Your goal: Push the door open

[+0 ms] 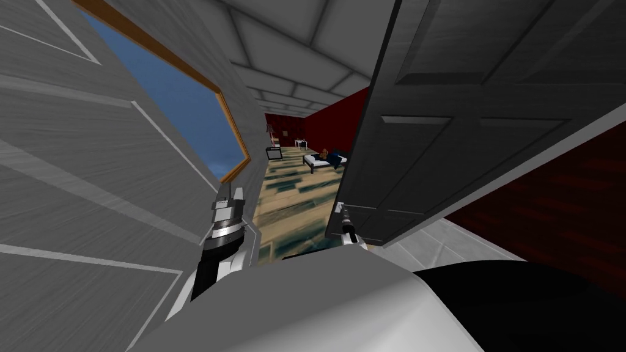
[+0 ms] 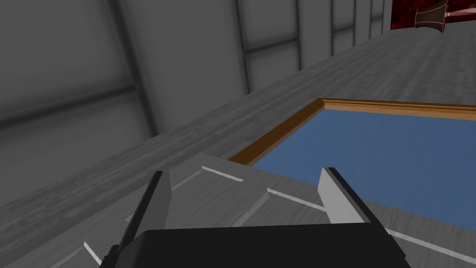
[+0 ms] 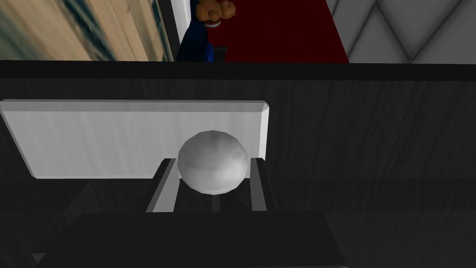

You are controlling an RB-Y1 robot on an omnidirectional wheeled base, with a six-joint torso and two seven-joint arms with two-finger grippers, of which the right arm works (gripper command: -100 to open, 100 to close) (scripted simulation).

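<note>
**Grip on knob could slip mid-push**

My left end effector [image 2: 244,173] hangs open beside the window [image 2: 372,158]. My right end effector [image 3: 211,160] clamps the round knob [image 3: 213,163] of the dark door [image 1: 464,122], which stands ajar. An off-axis push, I judge, could slide my fingers [image 3: 163,184] off.

Even, flat light is filling the far room, where the patterned floor [image 1: 293,195] is showing brightest, while the dark door [image 1: 440,122] is standing dim and nearly black. The very wide head lens is rolling the scene and splaying the ceiling [image 1: 287,49] toward the corners. At the right wrist, the pale knob [image 3: 212,160] is catching a soft sheen; the floor beyond is blurring into streaks.
</note>
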